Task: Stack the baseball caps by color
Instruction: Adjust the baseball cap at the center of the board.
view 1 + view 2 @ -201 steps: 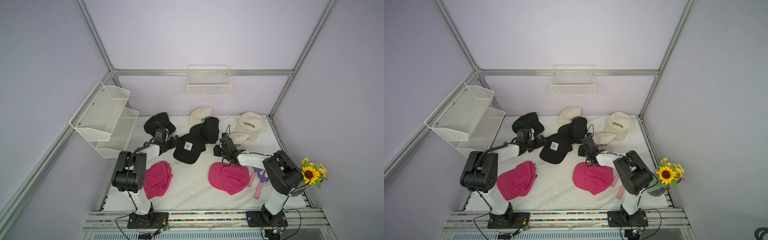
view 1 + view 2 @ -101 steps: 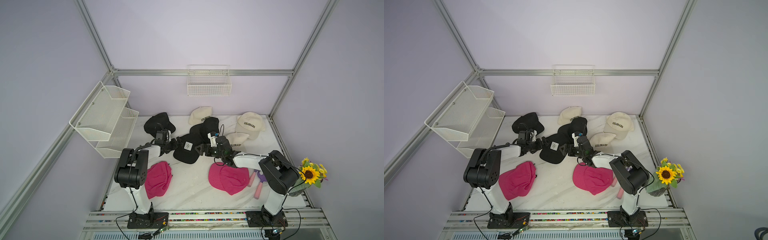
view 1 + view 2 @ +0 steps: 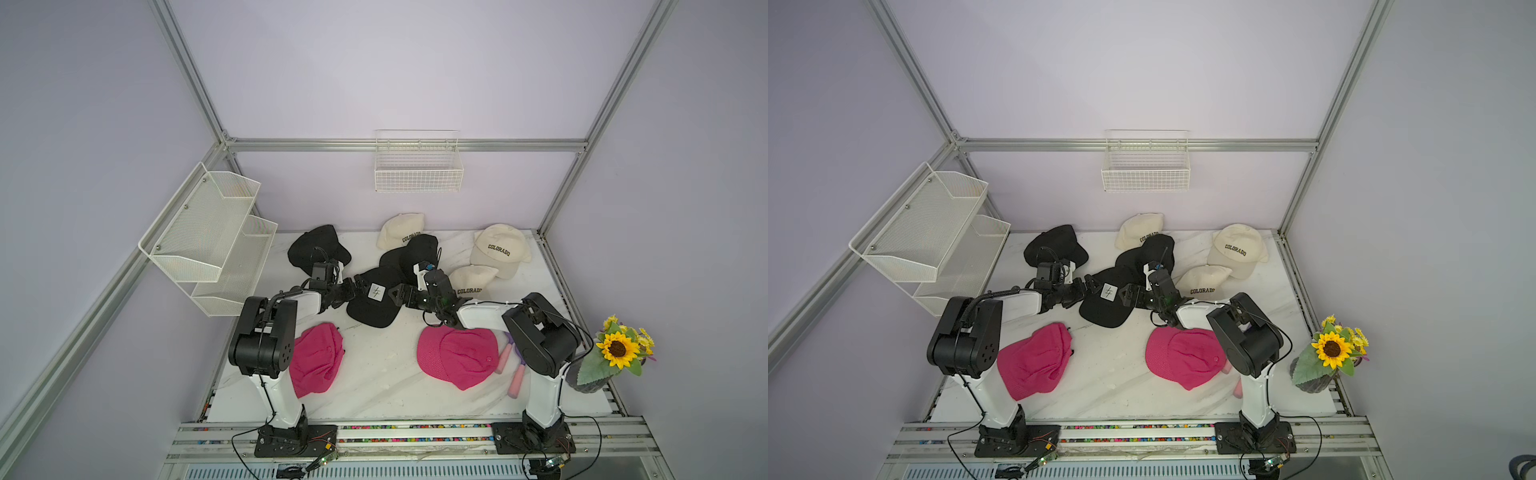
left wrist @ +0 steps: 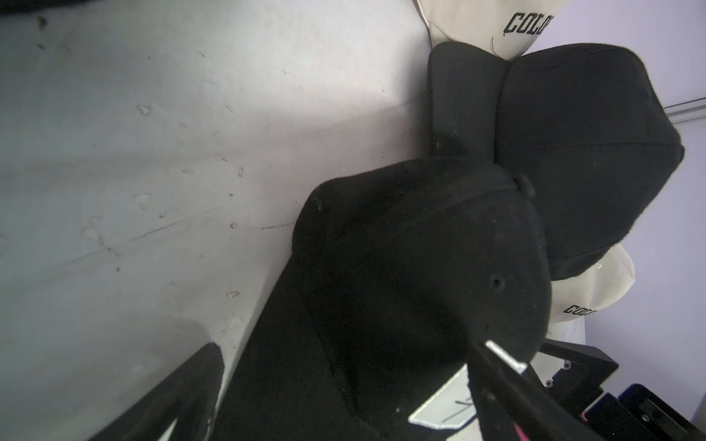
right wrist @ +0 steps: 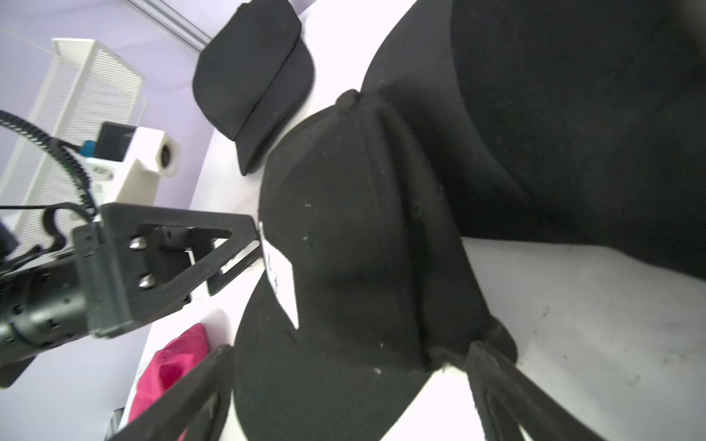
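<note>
A lavender-walled cell holds a marble tabletop [image 3: 374, 382] where the caps lie unsorted. The patch cap [image 3: 374, 303] sits mid-table, with a second black cap [image 3: 415, 255] just behind it and seemingly touching its crown. A third black cap [image 3: 318, 249] lies off toward the mesh rack [image 3: 216, 241]. The cream caps [image 3: 498, 249] are spread along the back and right, and the pink caps [image 3: 457, 357] lie apart near the arm bases. The left fingers [image 4: 504, 393] and right fingers [image 5: 493, 382] flank the patch cap from opposite sides, both spread wide and gripping nothing. The step in hand looks like taking this cap, probably to carry it onto another black one. To do it well, each pair should close on a firm edge, the brim or the stitched rim, since the soft crown would likely crumple and slip. The right fingers need to bite only this cap's rim, clear of the neighbour pressed against it, or both may drag along. With the two arms so near each other, closing and lifting together and level should keep the cap from folding and the fingers from colliding.
</note>
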